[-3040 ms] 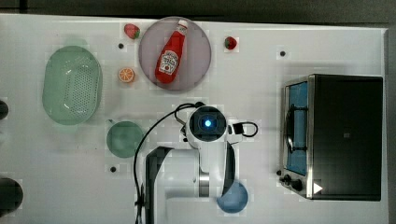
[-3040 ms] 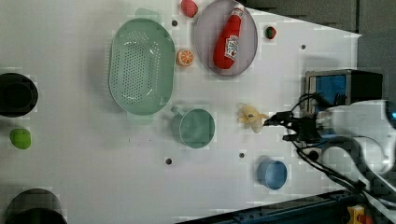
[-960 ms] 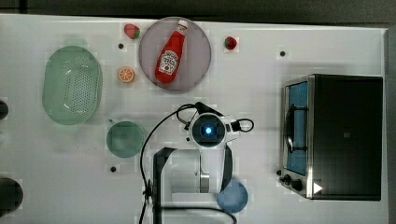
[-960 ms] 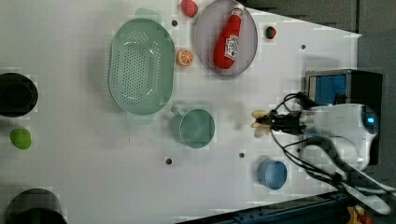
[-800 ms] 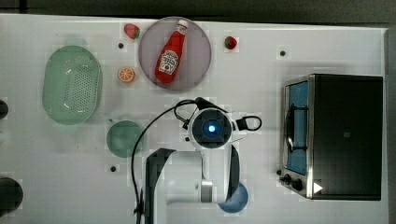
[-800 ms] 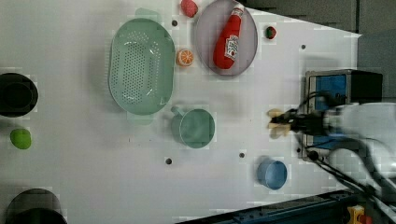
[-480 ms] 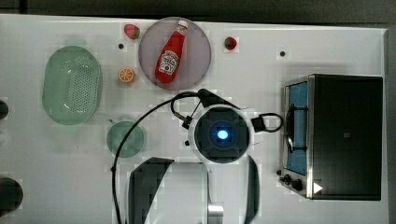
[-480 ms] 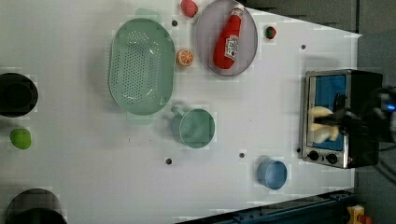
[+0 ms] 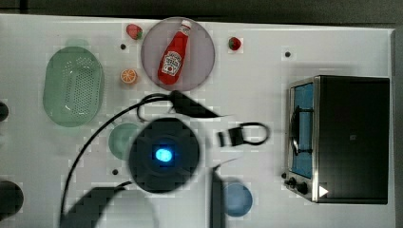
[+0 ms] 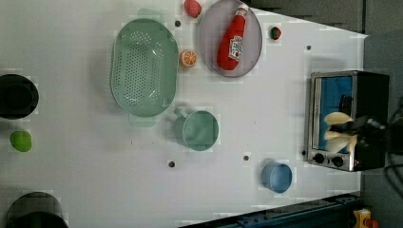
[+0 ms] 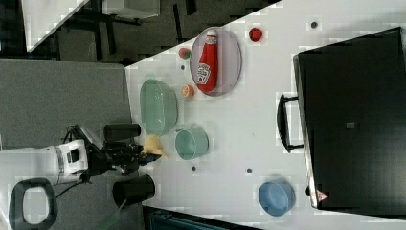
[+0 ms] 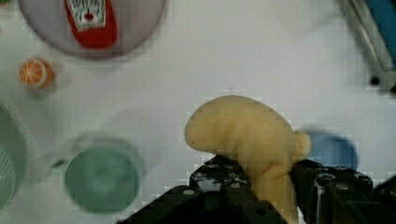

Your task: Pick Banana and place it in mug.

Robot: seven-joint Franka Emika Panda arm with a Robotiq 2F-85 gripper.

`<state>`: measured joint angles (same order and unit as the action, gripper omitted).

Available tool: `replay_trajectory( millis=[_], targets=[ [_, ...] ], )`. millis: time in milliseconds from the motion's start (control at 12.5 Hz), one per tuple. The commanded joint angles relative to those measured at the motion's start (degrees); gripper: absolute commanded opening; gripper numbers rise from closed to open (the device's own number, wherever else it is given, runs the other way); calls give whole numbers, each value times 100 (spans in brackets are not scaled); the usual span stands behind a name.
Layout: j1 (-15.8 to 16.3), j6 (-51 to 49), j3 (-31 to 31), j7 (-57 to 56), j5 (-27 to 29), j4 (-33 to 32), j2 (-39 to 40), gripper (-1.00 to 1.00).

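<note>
Stubby pale-yellow toy banana (image 12: pixel 252 140) clamped in the black pincer (image 12: pixel 261 186), lifted clear of the white counter (image 10: pixel 266 123).

The banana is matte, lumpy and softly ridged, its rounded end bulging past the pincer's hard black fingers (image 12: pixel 327 186), which press it from both sides. In the right view the banana (image 11: pixel 154 145) hangs just beside the small round pale-green mug (image 11: pixel 191 143), not over its mouth. The mug's smooth interior faces up and holds nothing. Beyond the mug lies the large pale-green perforated oval basket (image 10: pixel 142 66), and past that a round orange slice (image 10: pixel 188 58) beside a purple plate (image 10: pixel 209 33) carrying a glossy red ketchup bottle (image 10: pixel 231 42). On the mug's other side stand a blue round cup (image 10: pixel 277 177) and a boxy metal toaster oven (image 9: pixel 351 137).
</note>
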<state>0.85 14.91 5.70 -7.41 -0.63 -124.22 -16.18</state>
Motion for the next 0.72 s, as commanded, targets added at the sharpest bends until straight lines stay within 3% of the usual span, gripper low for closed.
replay_trajectory(
  millis=[80,160,320,720],
  targets=[
    [353,-1,707,1478,494,-130,270,-34],
    [367,123,1091,2269,831,-238,327,-34],
    [369,742,1471,2855,865,-457,521,-34],
    [370,3001,1841,3569,820,-1129,1507,-34]
  ],
)
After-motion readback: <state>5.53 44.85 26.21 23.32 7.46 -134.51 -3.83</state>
